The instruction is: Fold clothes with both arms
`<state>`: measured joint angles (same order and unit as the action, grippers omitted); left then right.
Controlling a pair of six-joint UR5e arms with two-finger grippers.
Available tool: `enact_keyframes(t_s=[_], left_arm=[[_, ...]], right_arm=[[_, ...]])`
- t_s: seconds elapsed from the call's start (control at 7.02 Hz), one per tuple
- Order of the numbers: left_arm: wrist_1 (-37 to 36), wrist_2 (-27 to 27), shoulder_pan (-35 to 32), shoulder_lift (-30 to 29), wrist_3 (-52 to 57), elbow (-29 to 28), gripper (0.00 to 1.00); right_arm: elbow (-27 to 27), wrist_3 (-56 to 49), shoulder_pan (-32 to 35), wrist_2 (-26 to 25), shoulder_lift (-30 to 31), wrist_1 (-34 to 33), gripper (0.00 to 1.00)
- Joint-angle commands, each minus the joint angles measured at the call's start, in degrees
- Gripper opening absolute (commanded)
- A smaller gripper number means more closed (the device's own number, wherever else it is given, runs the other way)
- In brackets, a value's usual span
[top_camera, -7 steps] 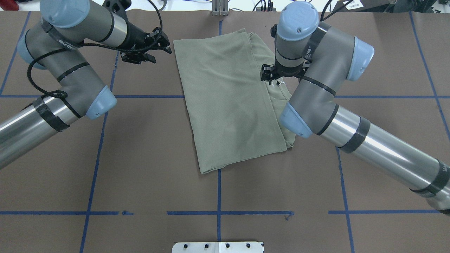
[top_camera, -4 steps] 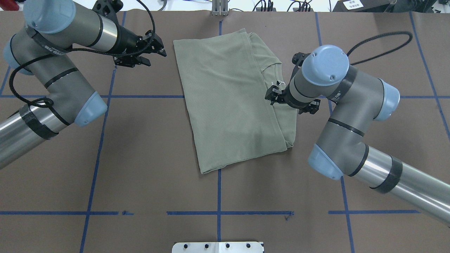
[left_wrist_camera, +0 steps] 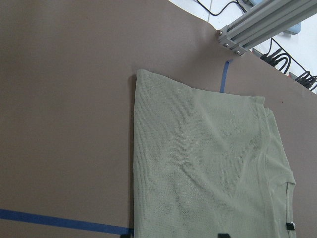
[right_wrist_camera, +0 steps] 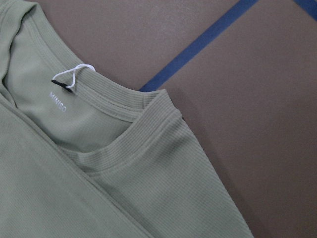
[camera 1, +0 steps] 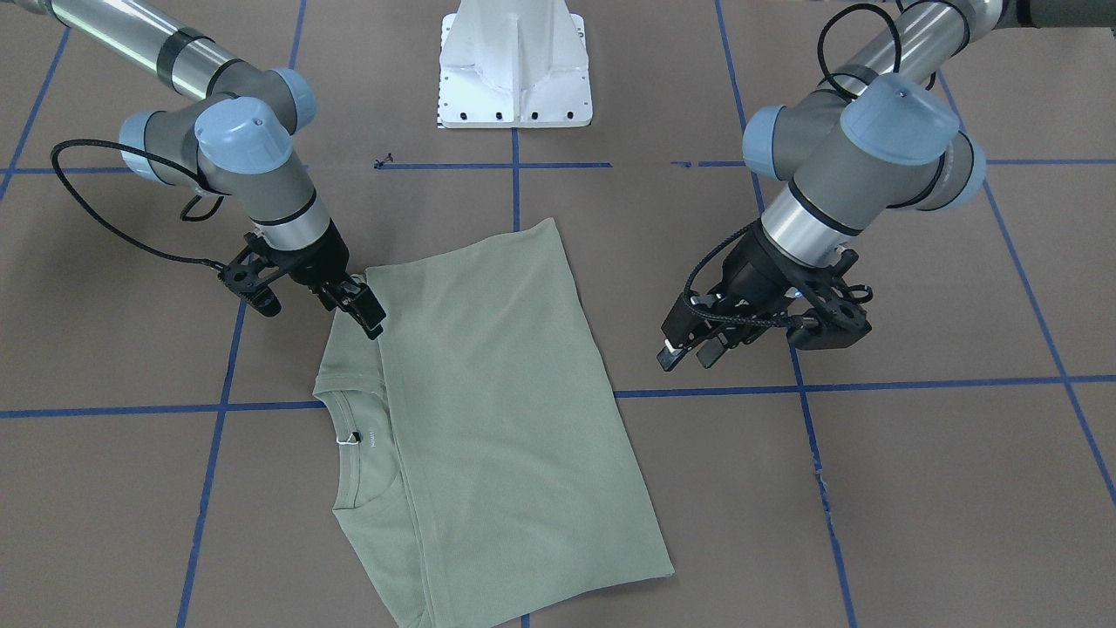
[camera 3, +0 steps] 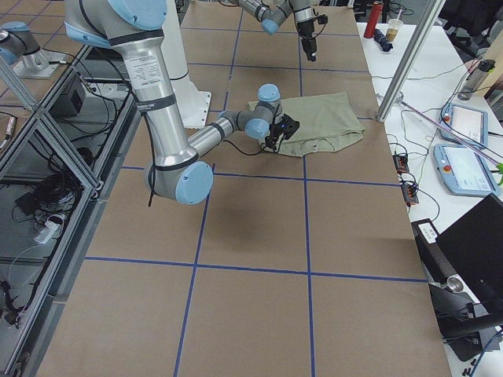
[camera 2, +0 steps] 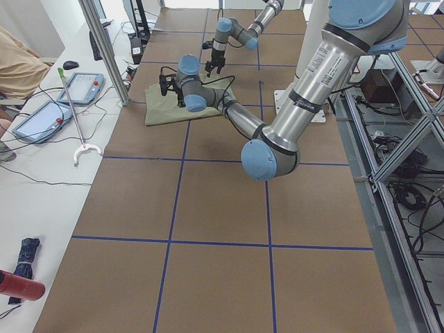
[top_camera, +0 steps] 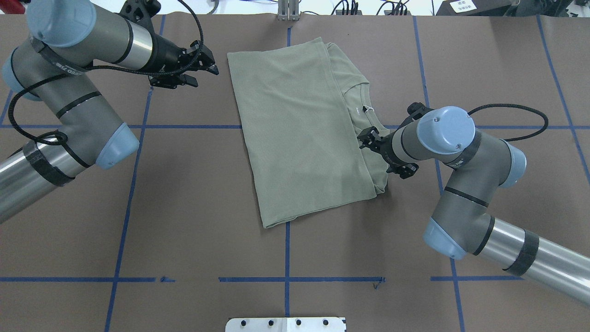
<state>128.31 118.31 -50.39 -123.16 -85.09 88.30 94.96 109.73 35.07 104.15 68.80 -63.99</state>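
**Shirt** (top_camera: 299, 133). Sage green. It lies flat on the table (top_camera: 184, 207), mid-width, in the half away from the base. The hem end is folded up over the body, which leaves a long straight edge beside the collar (right_wrist_camera: 114, 104). The collar and tag loop (right_wrist_camera: 74, 74) are exposed on the robot's right. Judged part-folded: the crosswise fold is made and a lengthwise fold is not yet done.

**Right gripper** (camera 1: 362, 312). Low at the shirt's right edge, at the shoulder just beside the collar. Probably placed there to take that edge for the coming fold. The jaws are set wide open, though the wrist view shows only cloth and no fingers.

**Left gripper** (camera 1: 684, 353). Jaws apart and empty. It sits clear of the cloth over bare table, near the far left corner. Its wrist camera looks down that corner and edge. Probably held off so that both sides can be gripped together.
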Motion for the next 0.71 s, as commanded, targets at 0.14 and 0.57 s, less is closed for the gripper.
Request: enact_keyframes(t_s=[0.14, 0.57], left_arm=[[0.01, -0.1, 0.12, 0.11, 0.01, -0.06, 0.66], [0.01, -0.1, 0.12, 0.11, -0.07, 0.03, 0.66]], right_arm=[[2.67, 6.79, -2.45, -0.69, 1.42, -0.6, 1.0], [3.83, 6.82, -5.09, -3.06, 2.66, -2.89, 1.0]])
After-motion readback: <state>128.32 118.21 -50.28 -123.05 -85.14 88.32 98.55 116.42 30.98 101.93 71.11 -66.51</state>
